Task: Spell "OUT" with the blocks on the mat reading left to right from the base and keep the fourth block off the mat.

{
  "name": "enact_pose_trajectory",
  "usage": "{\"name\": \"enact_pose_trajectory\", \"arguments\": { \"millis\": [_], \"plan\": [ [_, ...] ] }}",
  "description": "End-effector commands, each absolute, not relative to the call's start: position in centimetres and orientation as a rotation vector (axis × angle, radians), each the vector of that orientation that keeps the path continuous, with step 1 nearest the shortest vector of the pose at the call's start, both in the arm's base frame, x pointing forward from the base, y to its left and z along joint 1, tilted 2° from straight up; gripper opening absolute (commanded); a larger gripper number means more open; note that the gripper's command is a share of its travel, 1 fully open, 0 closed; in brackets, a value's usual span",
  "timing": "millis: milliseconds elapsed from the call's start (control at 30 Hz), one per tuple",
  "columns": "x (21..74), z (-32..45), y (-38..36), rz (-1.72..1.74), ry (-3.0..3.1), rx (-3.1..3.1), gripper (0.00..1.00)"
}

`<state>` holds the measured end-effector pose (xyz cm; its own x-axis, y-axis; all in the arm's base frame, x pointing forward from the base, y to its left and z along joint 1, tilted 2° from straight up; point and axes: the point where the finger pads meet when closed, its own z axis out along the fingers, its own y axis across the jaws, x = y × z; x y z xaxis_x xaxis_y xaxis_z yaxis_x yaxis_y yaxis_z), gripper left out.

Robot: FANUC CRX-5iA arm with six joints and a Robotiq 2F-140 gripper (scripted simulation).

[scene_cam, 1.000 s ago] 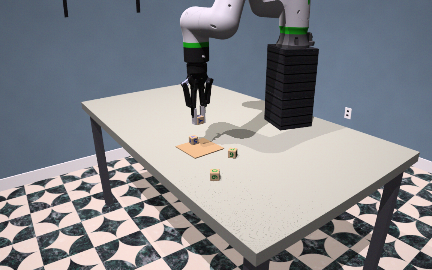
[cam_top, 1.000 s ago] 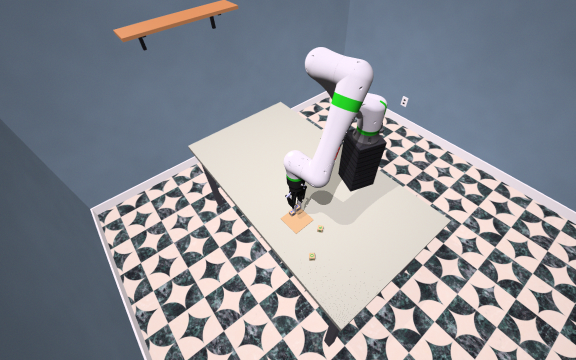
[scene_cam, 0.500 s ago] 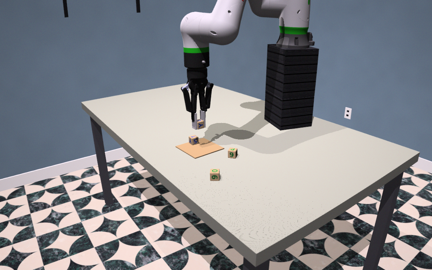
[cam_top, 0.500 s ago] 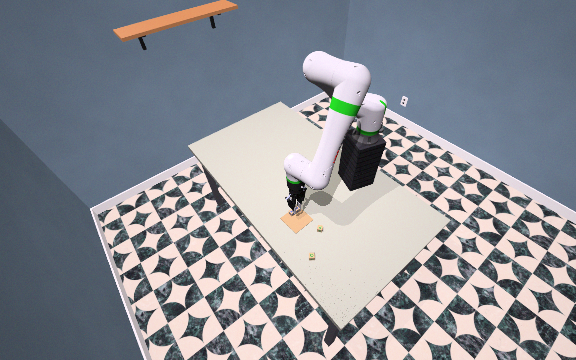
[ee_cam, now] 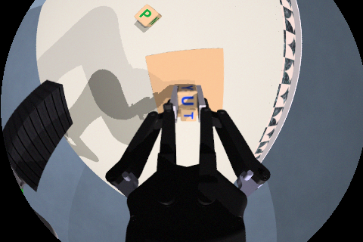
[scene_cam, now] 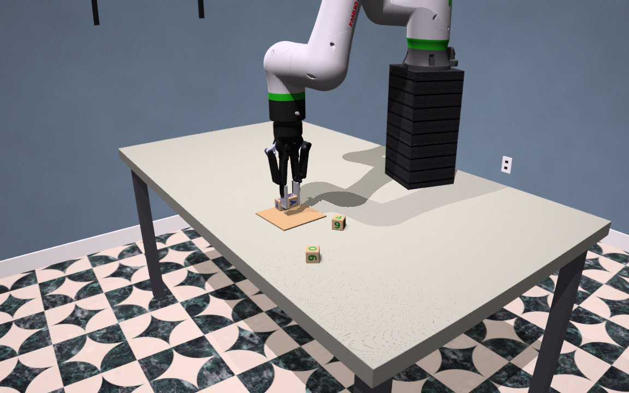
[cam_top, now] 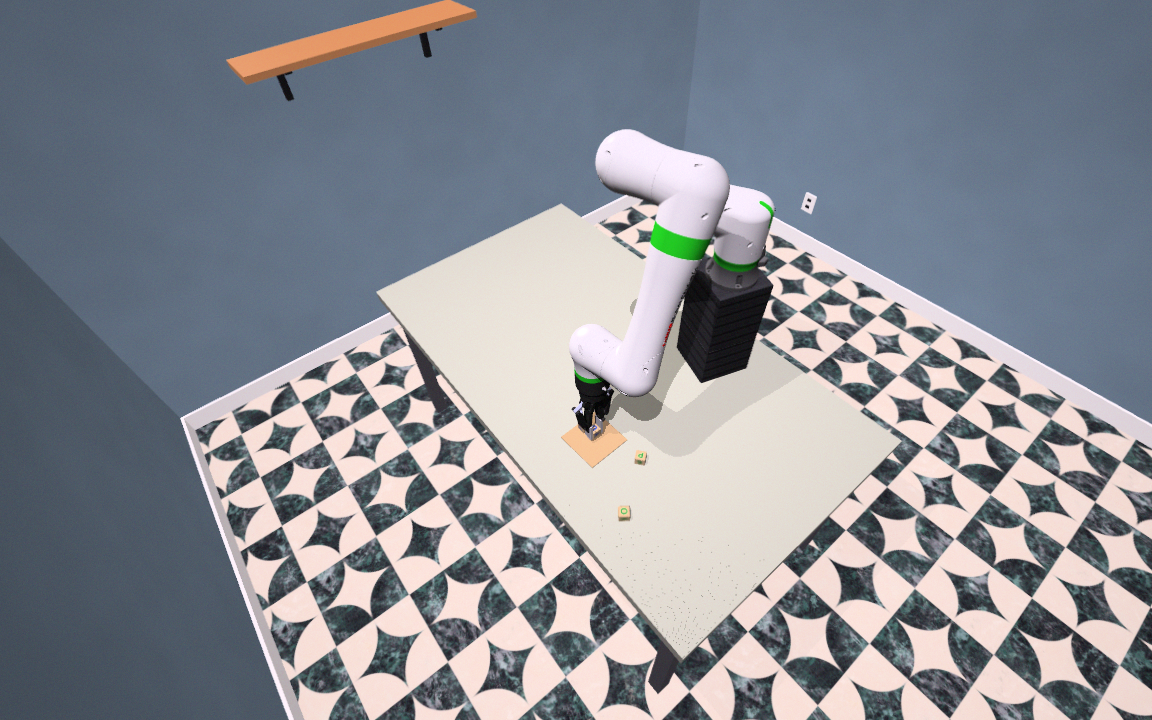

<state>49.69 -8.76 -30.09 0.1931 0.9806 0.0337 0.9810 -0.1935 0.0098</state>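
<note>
My gripper is shut on the U block and holds it down at the tan mat. I cannot tell whether the block touches the mat. The T block lies on the mat right beside the U block, also seen in the exterior view. The O block lies on the table off the mat, toward the table's front edge. The P block lies on the table just off the mat's side.
The black pedestal of the arm stands behind the mat, well apart from it. The table's edge runs close to the mat on one side.
</note>
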Motion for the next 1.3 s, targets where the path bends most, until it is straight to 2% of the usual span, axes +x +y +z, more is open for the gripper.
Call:
{"name": "enact_pose_trajectory", "arguments": {
  "millis": [0,1267],
  "plan": [
    [49.8,-31.4,-8.7,-0.051,-1.986,-2.416,0.16],
    [49.8,-32.4,-8.7,-0.051,-1.986,-2.416,0.16]
  ]
}}
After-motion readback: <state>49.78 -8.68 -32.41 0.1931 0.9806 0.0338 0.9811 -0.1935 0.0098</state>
